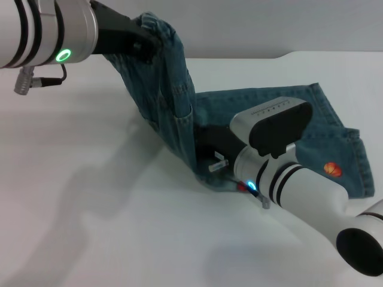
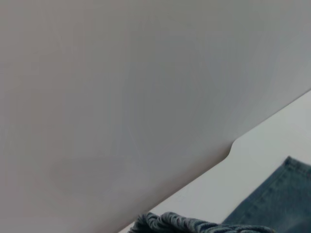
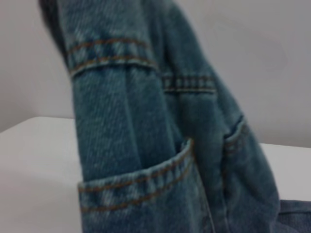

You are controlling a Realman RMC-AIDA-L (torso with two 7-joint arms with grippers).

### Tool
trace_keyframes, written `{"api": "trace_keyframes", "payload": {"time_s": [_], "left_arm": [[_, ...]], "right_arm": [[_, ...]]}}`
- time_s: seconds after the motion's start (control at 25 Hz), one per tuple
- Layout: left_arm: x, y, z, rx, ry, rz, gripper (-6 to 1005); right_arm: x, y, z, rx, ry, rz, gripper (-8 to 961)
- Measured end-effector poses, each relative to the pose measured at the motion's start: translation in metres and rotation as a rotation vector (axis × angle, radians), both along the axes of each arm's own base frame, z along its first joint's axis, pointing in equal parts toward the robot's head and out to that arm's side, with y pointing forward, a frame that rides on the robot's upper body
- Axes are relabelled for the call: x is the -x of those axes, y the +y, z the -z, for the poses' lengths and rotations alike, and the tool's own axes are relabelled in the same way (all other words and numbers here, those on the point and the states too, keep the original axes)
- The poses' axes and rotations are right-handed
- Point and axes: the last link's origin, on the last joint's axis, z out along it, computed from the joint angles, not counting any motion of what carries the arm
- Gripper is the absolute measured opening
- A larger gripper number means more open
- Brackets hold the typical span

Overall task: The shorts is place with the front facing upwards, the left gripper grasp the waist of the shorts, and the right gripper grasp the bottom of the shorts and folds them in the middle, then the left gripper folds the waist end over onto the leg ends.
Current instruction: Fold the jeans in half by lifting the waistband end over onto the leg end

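We are seeing bare table (image 1: 102, 209) lying open on our left and near side: free passage there. Shorts (image 1: 173, 113) are hanging as steep denim sheet from left gripper (image 1: 146, 45) down to table, blocking straight path across middle. Right gripper (image 1: 215, 161) and arm are sitting low against sheet's foot, filling near-right approach. Flat denim is covering far right. Strip of bare table is showing behind shorts.

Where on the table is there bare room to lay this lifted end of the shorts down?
Bare table lies left of and in front of the shorts. The right side is crowded: the right gripper rests on the flat denim, and the left gripper holds the lifted end above its left edge.
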Motion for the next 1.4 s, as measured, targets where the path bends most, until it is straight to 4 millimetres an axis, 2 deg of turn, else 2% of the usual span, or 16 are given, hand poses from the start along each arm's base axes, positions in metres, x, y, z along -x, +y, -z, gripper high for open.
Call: {"api": "trace_keyframes", "payload": {"time_s": [0.48, 0.6, 0.84, 1.04, 1.2, 1.4], "left_arm": [[-0.012, -0.003, 0.006, 0.023, -0.024, 0.046, 70], [-0.008, -0.004, 0.006, 0.021, -0.025, 0.039, 69], [-0.003, -0.004, 0.005, 0.016, -0.022, 0.028, 68], [-0.005, -0.004, 0.005, 0.017, -0.016, 0.041, 70], [-0.012, -0.004, 0.005, 0.018, -0.015, 0.064, 69], [-0.019, -0.003, 0.004, 0.018, -0.018, 0.085, 70]], "right_arm": [[0.022, -0.003, 0.009, 0.049, -0.002, -0.066, 0], [0.010, -0.004, 0.004, 0.014, 0.013, -0.036, 0], [-0.032, -0.001, -0.020, -0.116, 0.030, 0.075, 0], [-0.056, 0.000, -0.029, -0.151, 0.006, 0.143, 0], [-0.056, -0.001, -0.023, -0.116, -0.007, 0.158, -1], [-0.036, 0.004, -0.014, -0.060, 0.008, 0.136, -1]]}}
